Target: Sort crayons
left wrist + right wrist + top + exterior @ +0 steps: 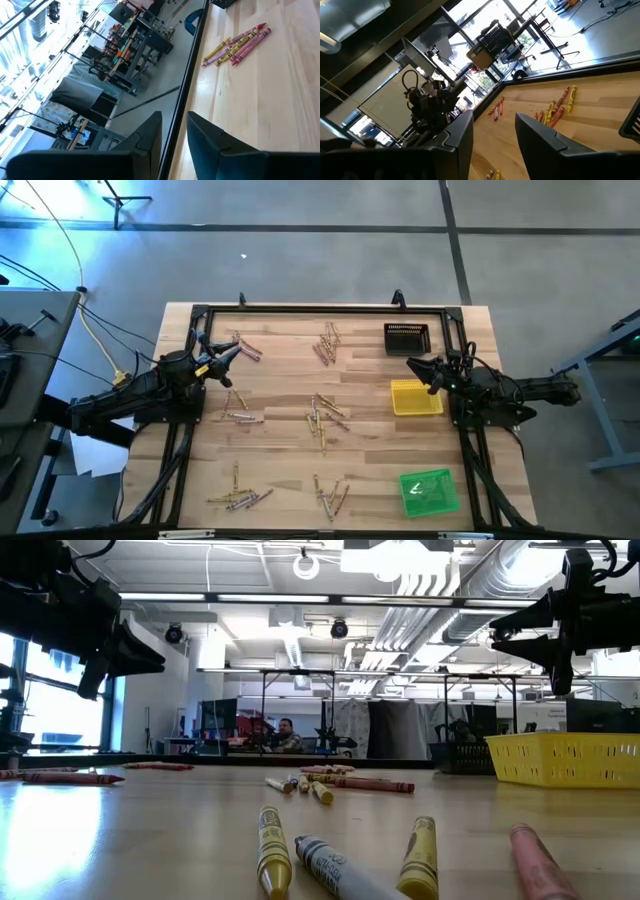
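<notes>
Nearest the low camera, crayons (275, 856) lie loose on the wooden counter (280, 470), with more clusters (322, 420) scattered across its middle and far edge. The left gripper (232, 356) hangs above the left side, fingers slightly apart, empty. The right gripper (418, 368), also parted and empty, hovers beside the yellow tray (416, 397).
</notes>
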